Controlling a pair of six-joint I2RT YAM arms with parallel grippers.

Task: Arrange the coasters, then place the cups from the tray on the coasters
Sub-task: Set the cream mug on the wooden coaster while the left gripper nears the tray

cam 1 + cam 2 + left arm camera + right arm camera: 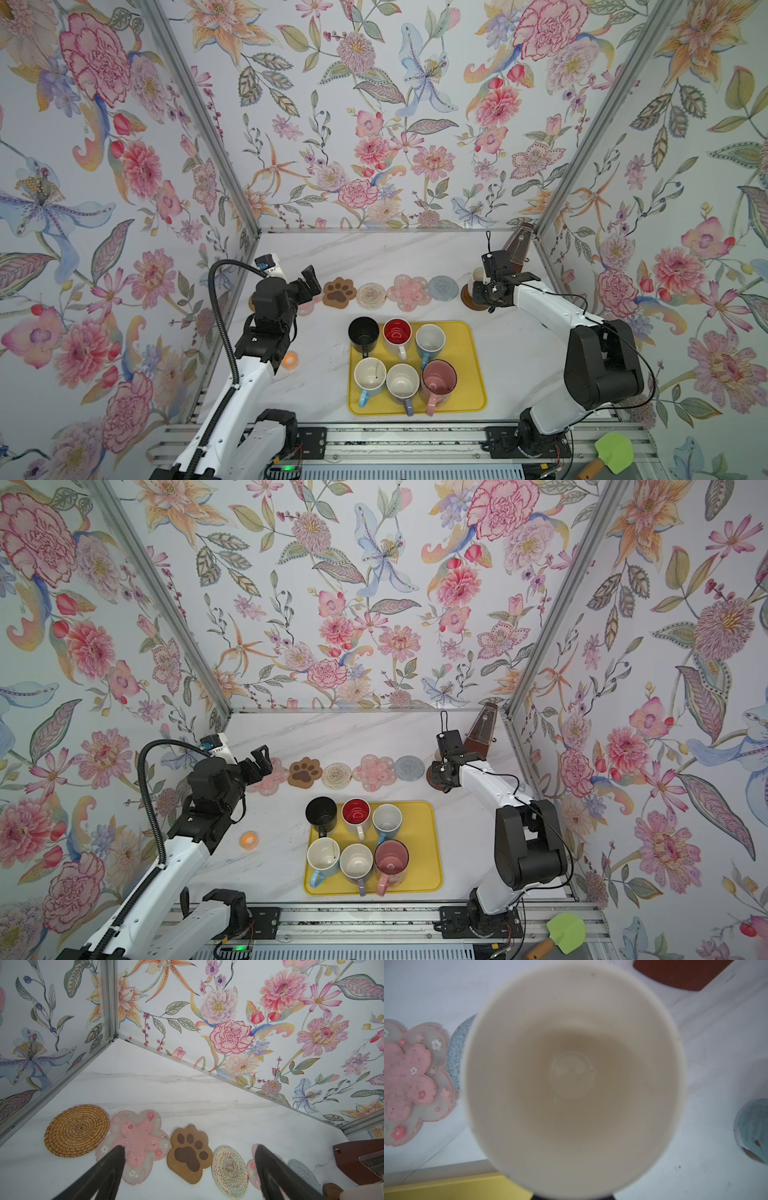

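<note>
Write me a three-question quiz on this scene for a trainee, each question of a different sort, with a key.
1. Count: how many cups stand on the tray?
2. True or false: the left gripper is shut on the paw coaster.
3. Choose: the right gripper holds a white cup over which coaster?
A. woven tan round
B. grey-blue round
C. dark brown disc

Key
1. Six.
2. False: its jaws stand open and hold nothing.
3. C.
</note>
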